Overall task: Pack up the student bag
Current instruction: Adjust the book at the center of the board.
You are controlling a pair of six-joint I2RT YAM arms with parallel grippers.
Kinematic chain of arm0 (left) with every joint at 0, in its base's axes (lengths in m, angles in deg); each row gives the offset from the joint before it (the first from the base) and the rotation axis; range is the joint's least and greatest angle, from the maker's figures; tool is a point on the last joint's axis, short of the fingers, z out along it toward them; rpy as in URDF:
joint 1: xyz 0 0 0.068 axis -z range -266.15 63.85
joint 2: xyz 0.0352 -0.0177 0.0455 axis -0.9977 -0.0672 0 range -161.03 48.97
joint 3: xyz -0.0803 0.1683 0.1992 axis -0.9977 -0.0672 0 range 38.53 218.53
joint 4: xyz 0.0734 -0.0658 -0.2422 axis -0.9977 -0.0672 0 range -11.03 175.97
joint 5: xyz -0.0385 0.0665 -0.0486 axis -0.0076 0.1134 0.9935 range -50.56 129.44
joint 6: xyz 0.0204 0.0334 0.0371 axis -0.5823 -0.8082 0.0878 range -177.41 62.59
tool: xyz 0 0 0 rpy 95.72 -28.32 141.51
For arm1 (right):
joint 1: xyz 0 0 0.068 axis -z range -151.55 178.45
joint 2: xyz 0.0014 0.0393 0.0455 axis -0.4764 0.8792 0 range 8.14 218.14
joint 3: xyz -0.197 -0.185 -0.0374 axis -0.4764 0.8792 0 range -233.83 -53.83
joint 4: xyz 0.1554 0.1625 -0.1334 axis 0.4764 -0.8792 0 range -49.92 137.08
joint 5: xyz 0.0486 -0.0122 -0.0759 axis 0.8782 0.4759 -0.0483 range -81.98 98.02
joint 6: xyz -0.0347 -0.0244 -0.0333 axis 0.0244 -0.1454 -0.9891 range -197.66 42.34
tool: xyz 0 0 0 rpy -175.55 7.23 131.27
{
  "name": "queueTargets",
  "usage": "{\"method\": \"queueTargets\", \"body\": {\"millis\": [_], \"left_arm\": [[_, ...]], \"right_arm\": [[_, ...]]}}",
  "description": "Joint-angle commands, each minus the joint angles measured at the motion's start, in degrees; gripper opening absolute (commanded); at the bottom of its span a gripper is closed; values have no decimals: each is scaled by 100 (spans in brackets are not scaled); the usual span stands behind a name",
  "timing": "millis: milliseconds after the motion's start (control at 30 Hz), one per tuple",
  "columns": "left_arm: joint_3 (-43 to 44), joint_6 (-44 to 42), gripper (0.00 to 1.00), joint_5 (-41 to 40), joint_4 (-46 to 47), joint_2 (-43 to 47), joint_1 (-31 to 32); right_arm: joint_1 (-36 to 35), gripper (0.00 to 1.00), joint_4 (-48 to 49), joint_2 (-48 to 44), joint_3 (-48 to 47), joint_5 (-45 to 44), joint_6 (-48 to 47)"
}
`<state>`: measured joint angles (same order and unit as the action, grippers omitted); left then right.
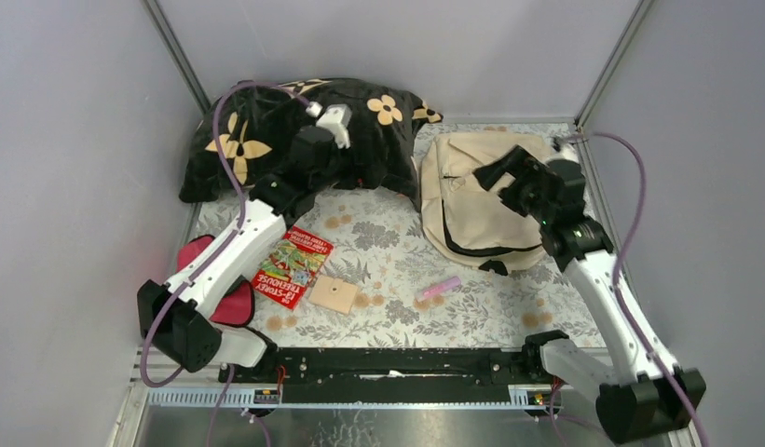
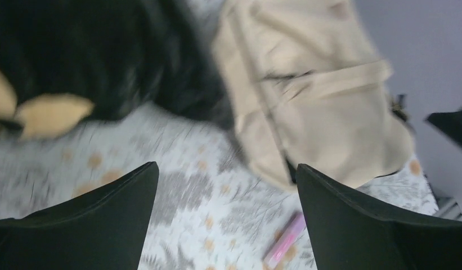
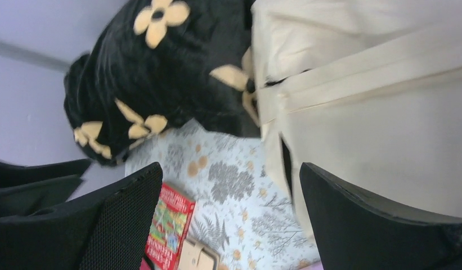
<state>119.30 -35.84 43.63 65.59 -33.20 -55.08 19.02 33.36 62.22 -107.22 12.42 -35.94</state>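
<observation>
Directly below the right claw (image 3: 231,174), spread wide and empty, lies the student bag (image 3: 380,129) on the worktop (image 1: 388,244). The left claw (image 2: 227,174), also wide and empty, hovers above the black pillow (image 1: 378,140), bag ahead to its right. Best next, I judge: one claw pins the bag while the other pulls the zipper (image 1: 471,250) open.

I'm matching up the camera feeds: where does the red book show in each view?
Top external: red book, lower left of centre.
Left wrist: not in it.
Right wrist: bottom edge, left of centre.
Shared landmark: black flowered pillow, in the upper left of every view.
</observation>
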Motion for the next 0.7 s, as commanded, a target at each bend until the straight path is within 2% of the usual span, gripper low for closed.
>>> {"method": "queueTargets", "body": {"millis": [0, 200, 300, 433, 667], "left_arm": [[-1387, 1104, 99, -652, -674, 420, -628], [-3077, 2101, 99, -1211, -1351, 1550, -1968], [-3584, 2310, 99, -1493, -1697, 2021, -2514], [-4157, 2629, 99, -1438, -1816, 2278, -3249], [-4969, 3231, 99, -1579, -1504, 2368, -3475]], "right_arm": [[-946, 100, 613, 1053, -840, 489, -561], [-2289, 100, 358, 3089, -2068, 998, -1208], [-2914, 100, 223, 4074, -2703, 1171, -1466], [-3467, 100, 116, 5437, -3614, 1398, -1682], [-3798, 100, 221, 7071, -4733, 1395, -1815]]}}
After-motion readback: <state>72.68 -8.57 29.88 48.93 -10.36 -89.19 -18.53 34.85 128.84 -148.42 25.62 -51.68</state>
